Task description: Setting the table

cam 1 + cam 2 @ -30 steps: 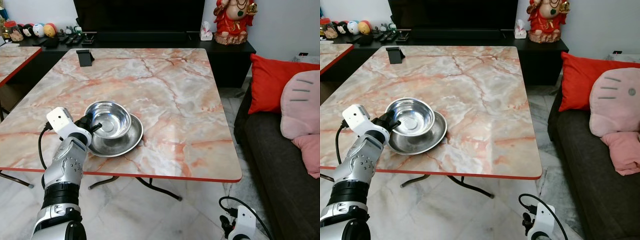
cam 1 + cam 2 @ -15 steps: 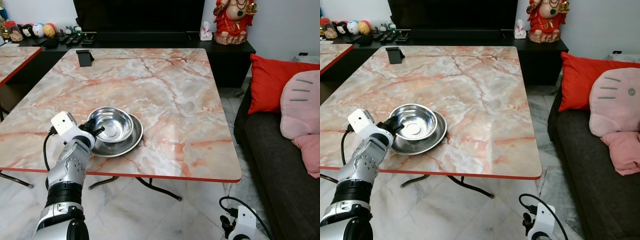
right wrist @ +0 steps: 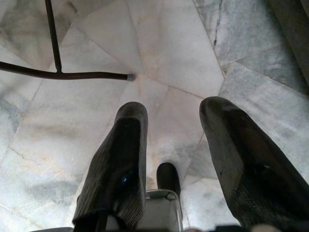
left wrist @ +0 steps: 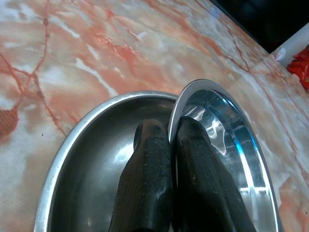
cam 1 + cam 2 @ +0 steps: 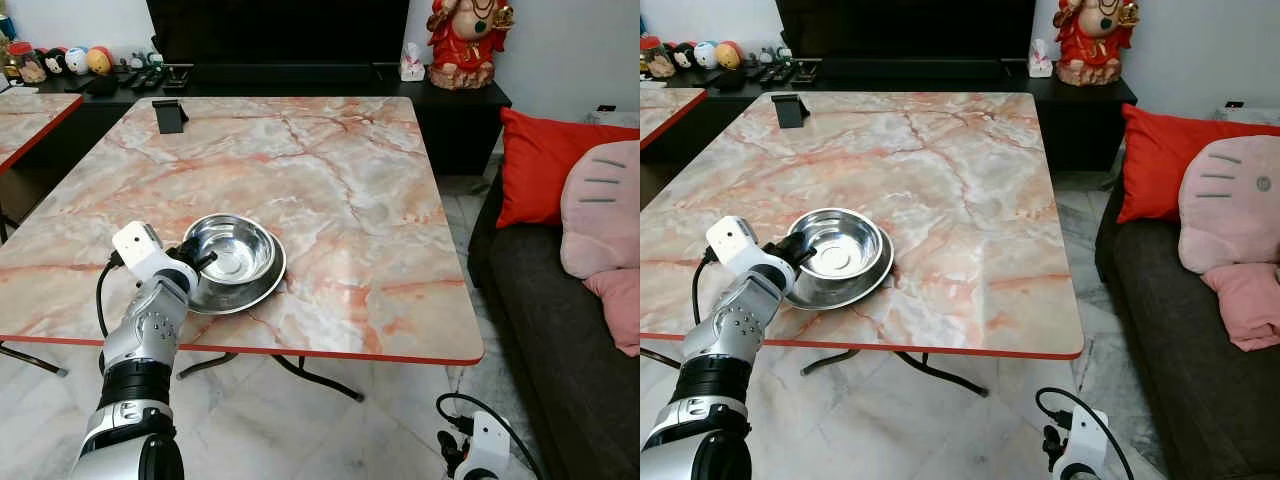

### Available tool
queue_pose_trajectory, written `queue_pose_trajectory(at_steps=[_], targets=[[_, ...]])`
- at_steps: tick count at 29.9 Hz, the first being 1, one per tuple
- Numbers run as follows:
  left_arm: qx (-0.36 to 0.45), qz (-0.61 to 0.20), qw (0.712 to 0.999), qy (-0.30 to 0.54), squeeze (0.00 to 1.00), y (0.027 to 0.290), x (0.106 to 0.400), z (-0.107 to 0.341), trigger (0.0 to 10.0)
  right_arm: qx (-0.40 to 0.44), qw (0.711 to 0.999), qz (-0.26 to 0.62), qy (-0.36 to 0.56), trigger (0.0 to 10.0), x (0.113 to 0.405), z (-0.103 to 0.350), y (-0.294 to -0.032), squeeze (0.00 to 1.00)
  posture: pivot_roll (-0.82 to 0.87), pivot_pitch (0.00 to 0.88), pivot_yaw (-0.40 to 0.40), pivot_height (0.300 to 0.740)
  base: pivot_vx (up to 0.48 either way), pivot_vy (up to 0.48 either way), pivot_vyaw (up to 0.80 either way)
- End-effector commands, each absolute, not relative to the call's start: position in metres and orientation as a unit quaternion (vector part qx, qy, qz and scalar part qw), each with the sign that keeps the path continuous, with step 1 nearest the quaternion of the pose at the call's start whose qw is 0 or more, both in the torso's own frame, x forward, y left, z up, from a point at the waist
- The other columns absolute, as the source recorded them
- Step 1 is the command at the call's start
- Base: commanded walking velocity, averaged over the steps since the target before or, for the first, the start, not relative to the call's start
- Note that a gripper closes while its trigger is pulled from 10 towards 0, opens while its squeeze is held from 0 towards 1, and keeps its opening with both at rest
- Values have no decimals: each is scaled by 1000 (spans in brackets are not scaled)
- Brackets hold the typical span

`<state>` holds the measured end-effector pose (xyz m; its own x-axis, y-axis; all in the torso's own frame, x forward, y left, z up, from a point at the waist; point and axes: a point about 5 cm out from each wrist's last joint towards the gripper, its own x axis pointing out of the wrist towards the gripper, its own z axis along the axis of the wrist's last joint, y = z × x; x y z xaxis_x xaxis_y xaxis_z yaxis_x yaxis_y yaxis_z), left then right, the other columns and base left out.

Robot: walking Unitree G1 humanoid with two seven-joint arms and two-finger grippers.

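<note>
Now, from the head views, the steel bowl (image 5: 235,252) is held just above the steel plate (image 5: 262,283) near the table's (image 5: 400,250) front edge. From the wrist, the left gripper (image 4: 173,131) pinches the bowl's rim. The right gripper (image 3: 174,125) hangs spread above the floor.

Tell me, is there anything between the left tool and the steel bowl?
No. The left tool is shut on the rim of the bowl, one finger inside and one outside. The bowl is held tilted over the plate.
</note>
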<state>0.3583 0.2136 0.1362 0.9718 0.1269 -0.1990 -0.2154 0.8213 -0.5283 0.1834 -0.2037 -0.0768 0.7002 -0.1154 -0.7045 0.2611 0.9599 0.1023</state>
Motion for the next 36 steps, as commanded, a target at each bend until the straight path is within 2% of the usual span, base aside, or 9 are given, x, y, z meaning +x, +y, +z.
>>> queue_pose_trajectory(at_steps=[1, 10, 25, 34, 35, 36], targets=[[-281, 96, 951, 83, 0, 215, 356, 137, 10000, 101, 915, -106, 375, 10000, 182, -78, -204, 0, -8, 0, 30, 740, 0, 0, 0], [-275, 105, 951, 91, 0, 219, 343, 137, 10000, 100, 914, -101, 379, 10000, 182, -78, -202, 0, 2, 0, 28, 740, 0, 0, 0], [-276, 89, 948, 130, 0, 208, 340, 126, 10000, 101, 910, -100, 389, 10000, 178, -81, -201, 0, -2, 0, 29, 740, 0, 0, 0], [-275, 94, 948, 133, 0, 210, 339, 124, 10000, 100, 908, -99, 395, 10000, 175, -82, -201, 0, 2, 0, 27, 740, 0, 0, 0], [-274, 93, 948, 134, 325, 210, 339, 124, 10000, 101, 908, -99, 395, 10000, 175, -82, -201, 0, 1, 0, 27, 740, 0, 0, 0], [-273, 92, 948, 134, 976, 210, 339, 125, 10000, 101, 907, -99, 396, 10000, 175, -82, -201, 0, 1, 0, 27, 740, 0, 0, 0]])
